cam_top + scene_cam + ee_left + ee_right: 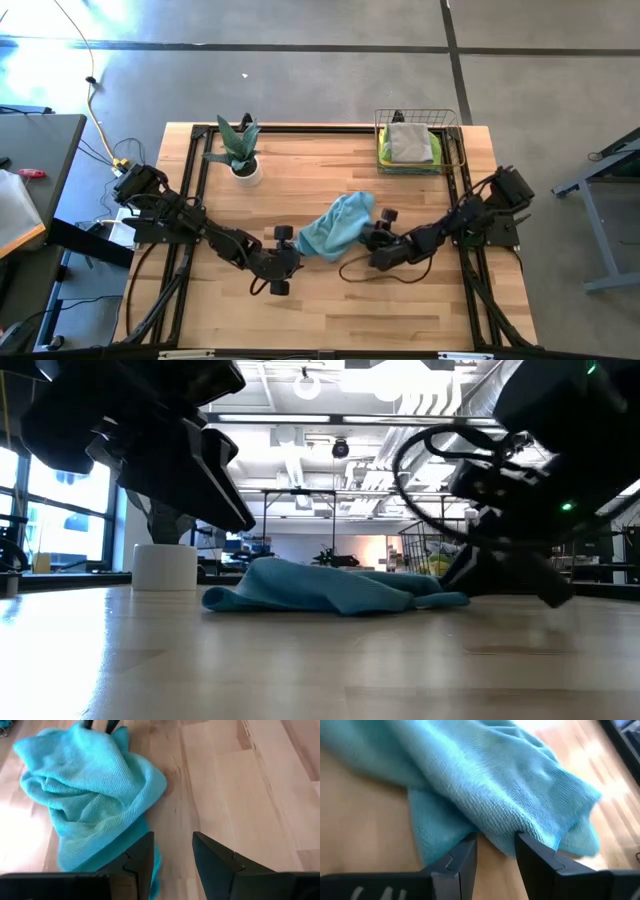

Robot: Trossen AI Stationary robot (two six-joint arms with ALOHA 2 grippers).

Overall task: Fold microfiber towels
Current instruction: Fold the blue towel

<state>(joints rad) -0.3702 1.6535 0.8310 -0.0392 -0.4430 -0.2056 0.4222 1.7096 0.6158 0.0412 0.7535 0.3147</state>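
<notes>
Crumpling at frame centre, the soft teal-blue microfiber towel (336, 225) lies between my left gripper (290, 250) and right gripper (372, 232), both parted, its edges at their fingertips.

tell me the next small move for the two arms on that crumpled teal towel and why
Probably close the right gripper on the teal towel: its open fingers already straddle a fold at the towel's edge. The towel lies bunched on the table, so it needs spreading flat before folding. The left gripper is open beside the other end, over bare wood, and would have to shift onto the cloth first.
</notes>
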